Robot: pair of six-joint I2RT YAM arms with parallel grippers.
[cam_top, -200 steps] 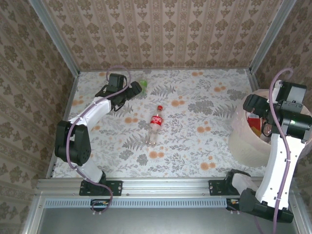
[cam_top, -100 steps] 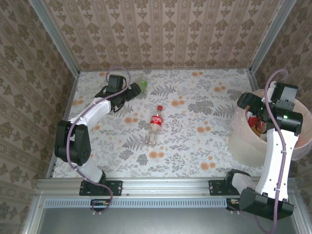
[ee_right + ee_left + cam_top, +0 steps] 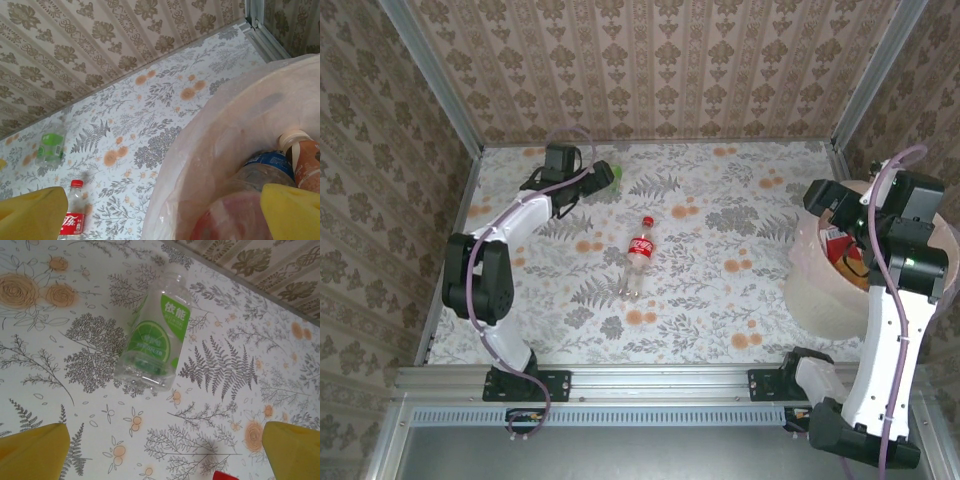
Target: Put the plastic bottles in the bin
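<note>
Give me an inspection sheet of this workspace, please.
Surface: floral-patterned table, flat.
Job's things: green-label bottle lying near the far wall; Coca-Cola bottle lying mid-table; bin at right, bottles inside.
Clutter: nothing seen.
Fingers: left fingers open, facing the green-label bottle, not touching; right fingers open at the bin.
Cables: purple cable along each arm.
Surroundings: wallpapered walls, metal rail at near edge.

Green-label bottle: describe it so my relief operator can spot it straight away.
On the floral table, look near the far left corner, just ahead of the left pincer. A clear bottle lies there on its side. Its lime-green label sets it apart from the red-labelled cola bottle at mid-table.
</note>
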